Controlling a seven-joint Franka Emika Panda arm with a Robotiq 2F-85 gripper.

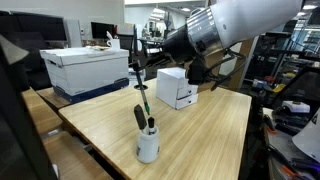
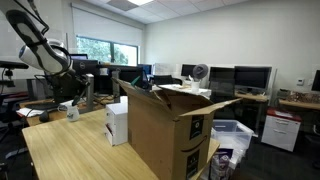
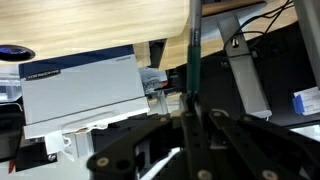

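The gripper [image 1: 134, 66] was clamped shut on a dark green marker [image 1: 140, 90], which hung nearly upright from the jaws above the wooden table [image 1: 215, 130]. In the wrist view the marker [image 3: 192, 55] ran straight out from between the closed jaws. At 6 o'clock from it in an exterior view stood a white cup [image 1: 148, 146] holding other markers, close under the held one's tip. Whether they touched could not be told. A small white box [image 1: 177, 88] sat at 3 o'clock from the marker, and a white-and-blue file box [image 1: 85, 68] at 9 o'clock on the next table. In the wrist view the file box [image 3: 80, 95] bore a strip of white lettering, too small to read. A carton [image 2: 165, 125] in an exterior view carried black print, equally unreadable.
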